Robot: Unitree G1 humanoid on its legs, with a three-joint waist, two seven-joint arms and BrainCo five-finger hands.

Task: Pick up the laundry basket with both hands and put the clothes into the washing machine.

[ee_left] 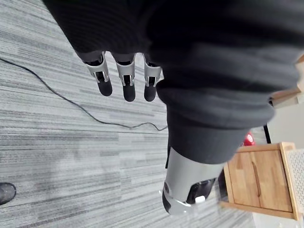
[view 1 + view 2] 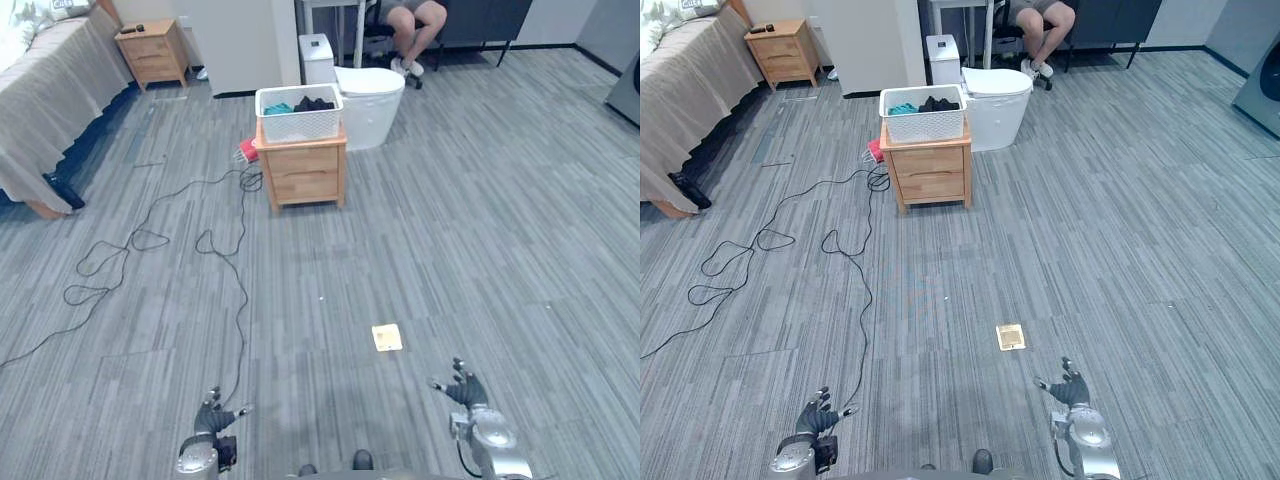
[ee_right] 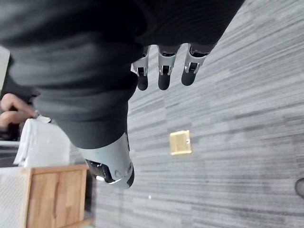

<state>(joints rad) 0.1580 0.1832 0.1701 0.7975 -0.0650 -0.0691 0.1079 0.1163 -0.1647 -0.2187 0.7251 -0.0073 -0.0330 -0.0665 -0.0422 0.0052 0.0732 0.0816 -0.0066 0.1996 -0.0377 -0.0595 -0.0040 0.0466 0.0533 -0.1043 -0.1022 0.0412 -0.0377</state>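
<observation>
Left eye: laundry basket [image 2: 298,112] with clothes [image 2: 314,103] sits on wooden nightstand [image 2: 303,172], white toilet [image 2: 365,100] just behind, seated person [image 2: 415,25] beyond; brass floor plate [image 2: 387,337] on carpet [image 2: 450,220] between nightstand and right hand [image 2: 465,390]; left hand [image 2: 212,420] low, well apart | Left wrist: fingers [image 1: 124,80] straight, holding nothing | Right wrist: fingers [image 3: 163,71] straight, empty, floor plate past them
</observation>
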